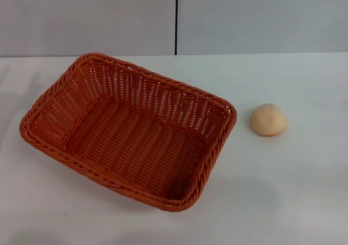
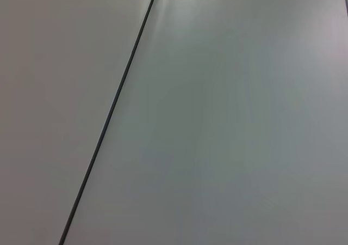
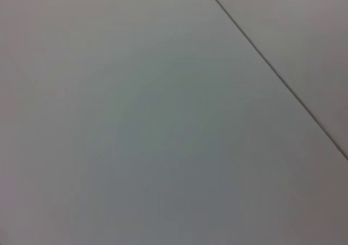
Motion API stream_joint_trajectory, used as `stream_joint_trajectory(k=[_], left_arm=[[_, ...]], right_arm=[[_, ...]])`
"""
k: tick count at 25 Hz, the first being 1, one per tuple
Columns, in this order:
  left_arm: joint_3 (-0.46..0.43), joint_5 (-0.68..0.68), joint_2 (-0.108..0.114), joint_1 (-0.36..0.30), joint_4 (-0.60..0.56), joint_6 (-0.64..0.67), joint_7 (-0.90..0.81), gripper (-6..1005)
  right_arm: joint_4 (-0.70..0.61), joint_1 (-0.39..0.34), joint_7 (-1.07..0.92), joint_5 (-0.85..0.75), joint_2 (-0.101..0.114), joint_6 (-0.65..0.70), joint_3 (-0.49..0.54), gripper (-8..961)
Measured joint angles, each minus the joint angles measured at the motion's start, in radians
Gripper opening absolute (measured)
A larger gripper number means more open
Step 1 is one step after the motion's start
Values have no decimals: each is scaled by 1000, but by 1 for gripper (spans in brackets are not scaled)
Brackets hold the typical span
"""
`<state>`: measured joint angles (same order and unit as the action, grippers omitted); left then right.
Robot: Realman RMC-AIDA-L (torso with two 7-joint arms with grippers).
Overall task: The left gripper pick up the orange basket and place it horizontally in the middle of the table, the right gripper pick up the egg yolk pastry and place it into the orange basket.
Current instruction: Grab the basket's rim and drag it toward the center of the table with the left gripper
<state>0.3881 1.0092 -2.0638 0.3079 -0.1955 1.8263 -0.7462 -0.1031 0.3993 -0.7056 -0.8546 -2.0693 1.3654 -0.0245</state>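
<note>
White table runs back to light grey wall panels split by a dark vertical seam. Orange basket sits skewed left of centre, upright and empty; egg yolk pastry lies just right of it, apart. Neither gripper is visible, so finger state can't be told; both wrist views show only wall.

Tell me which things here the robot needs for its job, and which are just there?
Needed for the job:
orange basket, sitting slanted on the table
egg yolk pastry, beside the basket, not touching it
white table

Just there:
grey wall panels with a dark seam

Neither robot hand shows in any view.
</note>
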Motion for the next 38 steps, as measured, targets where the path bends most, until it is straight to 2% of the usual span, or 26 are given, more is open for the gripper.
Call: stream_joint_trajectory(k=[15,18,20,22,23,25,27,31,32,33,37,38], left_arm=[[4,5,3,7,1,-4,-5,796],[25,19,10,8,-41,-6,-79,796],[60,37,16,8,-118,-18,-183,796],[111,93,27,8,-278,-57,-369,796],[111,93,27,8,-278,-57,-369,796],[140,147,36,13,-383,-92,-494,796],[172,231,47,26,-505,-132,-631,796],[196,418,52,63,-694,-174,-830,796],[198,528,55,90,-775,-181,-921,796],[198,528,55,90,-775,-181,-921,796],[207,793,49,153,-938,-179,-1092,796],[207,793,49,153,-938,-179,-1092,796]], right_arm=[[2,-2,0,-1,-2,-1,0,768],[2,-2,0,-1,-2,-2,0,767],[2,-1,-2,-1,-2,-2,0,767],[2,-2,-14,-1,-2,-2,-2,767],[2,-2,-14,-1,-2,-2,-2,767],[2,-7,-16,-1,-2,-2,-2,767],[2,-15,-16,-1,-2,-2,-2,767],[2,-23,-17,-1,-2,-2,3,767],[2,-25,-17,-1,-2,-2,4,767],[2,-25,-17,-1,-2,-2,4,767],[2,-28,-17,-1,-2,-2,4,767],[2,-28,-17,-1,-2,-2,4,767]])
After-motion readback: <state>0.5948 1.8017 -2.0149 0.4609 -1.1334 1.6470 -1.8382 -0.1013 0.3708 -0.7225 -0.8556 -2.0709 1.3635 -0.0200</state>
